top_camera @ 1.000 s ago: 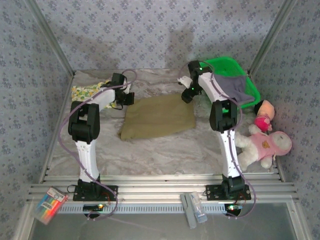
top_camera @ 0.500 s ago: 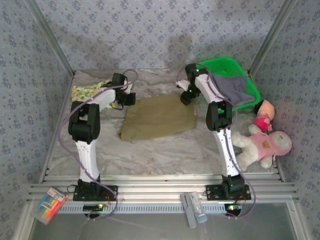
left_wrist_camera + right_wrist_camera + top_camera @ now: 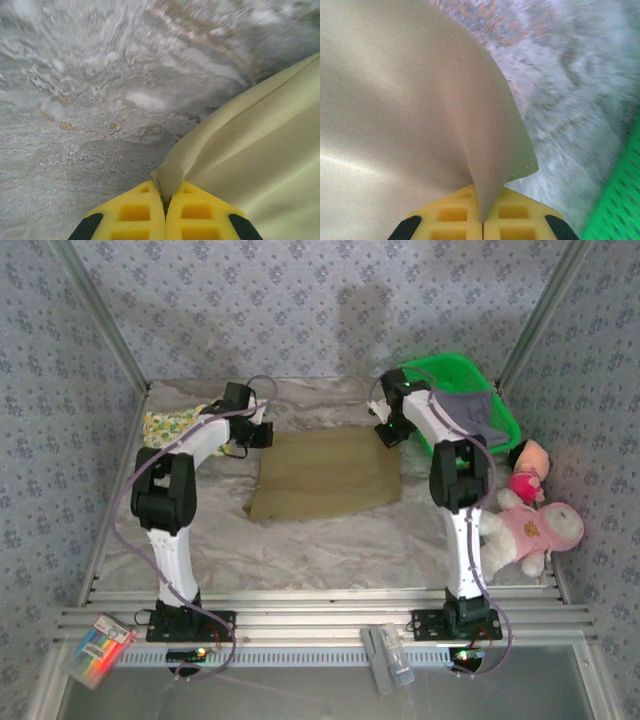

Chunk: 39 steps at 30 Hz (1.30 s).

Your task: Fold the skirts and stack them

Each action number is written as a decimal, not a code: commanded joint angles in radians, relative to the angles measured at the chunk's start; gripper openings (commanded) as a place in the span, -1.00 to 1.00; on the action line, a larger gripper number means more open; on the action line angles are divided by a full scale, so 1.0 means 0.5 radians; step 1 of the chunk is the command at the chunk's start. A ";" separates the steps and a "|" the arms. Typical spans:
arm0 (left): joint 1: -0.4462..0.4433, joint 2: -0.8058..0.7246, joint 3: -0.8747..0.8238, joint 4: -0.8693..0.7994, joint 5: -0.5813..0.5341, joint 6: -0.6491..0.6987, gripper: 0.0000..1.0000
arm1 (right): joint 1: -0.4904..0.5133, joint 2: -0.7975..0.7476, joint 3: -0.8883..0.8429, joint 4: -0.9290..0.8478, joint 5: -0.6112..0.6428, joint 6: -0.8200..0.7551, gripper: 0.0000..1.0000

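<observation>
The olive-khaki skirt is sliding closer to the green basket than a second ago, with the left pincer and right pincer each clamping a corner. The grey-lavender skirt is lying in that basket, awaiting folding; nothing looks stacked yet.

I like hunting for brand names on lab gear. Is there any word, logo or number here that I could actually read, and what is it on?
No text can be read in any view.
Pink plush toy: a small yellow emblem on its chest, too small to read.
Packet of coloured pens: any print on it is too small to read.
Olive skirt: plain cloth with no label showing.
</observation>
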 commanded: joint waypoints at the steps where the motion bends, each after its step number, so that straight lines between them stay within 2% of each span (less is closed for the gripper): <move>1: 0.005 -0.332 -0.002 0.097 -0.026 -0.035 -1.00 | -0.003 -0.540 -0.268 0.428 0.172 0.152 -1.00; 8: -0.020 -0.747 -0.035 0.186 -0.060 -0.072 -1.00 | -0.018 -1.265 -0.782 0.915 0.145 0.318 -1.00; 13: -0.021 -1.007 -0.065 0.267 -0.169 -0.134 -1.00 | -0.048 -1.534 -0.880 1.055 0.030 0.419 -1.00; 17: -0.020 -1.078 0.110 0.168 -0.205 -0.137 -1.00 | -0.086 -1.669 -0.890 1.259 -0.046 0.488 -1.00; 25: -0.031 -1.093 0.466 -0.009 -0.147 -0.174 -1.00 | -0.103 -1.830 -0.849 1.513 -0.159 0.572 -1.00; 29: -0.014 -1.105 0.548 -0.026 -0.146 -0.328 -1.00 | -0.105 -1.884 -0.859 1.573 -0.218 0.563 -1.00; 36: 0.010 -0.717 0.890 -0.206 -0.228 -0.267 -1.00 | -0.149 -1.593 -0.724 1.724 -0.201 0.539 -1.00; 39: 0.023 -0.542 1.060 -0.220 -0.380 -0.189 -1.00 | -0.164 -1.374 -0.524 1.728 -0.206 0.551 -1.00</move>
